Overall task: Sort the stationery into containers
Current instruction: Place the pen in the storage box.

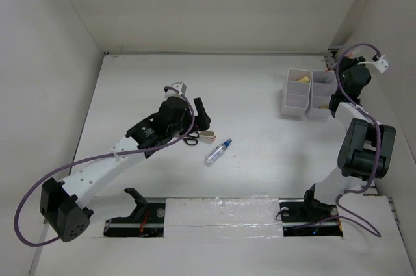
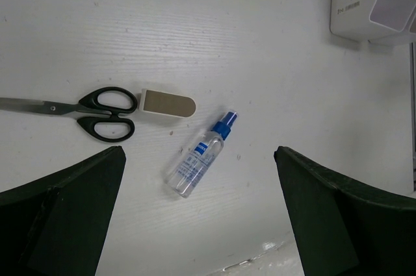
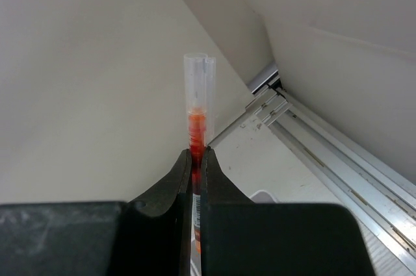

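White bins [image 1: 294, 104]: two; something yellow [image 1: 303, 79] in the left one.
Table [image 1: 260, 126]: one scissors [image 2: 81, 108], one beige block [image 2: 168, 103], one bottle [image 2: 198, 156].
My left gripper [image 2: 198, 152]: spread apart.
My right gripper [image 3: 198, 152]: clamped on one red pen [image 3: 197, 126].

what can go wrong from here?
The red pen is pinched in the shut right gripper, much of it sticking past the tips: it may swivel and miss a bin compartment. Open left gripper hangs over the bottle, with beige block and scissors close: the round bottle may roll, or a neighbour get nudged.
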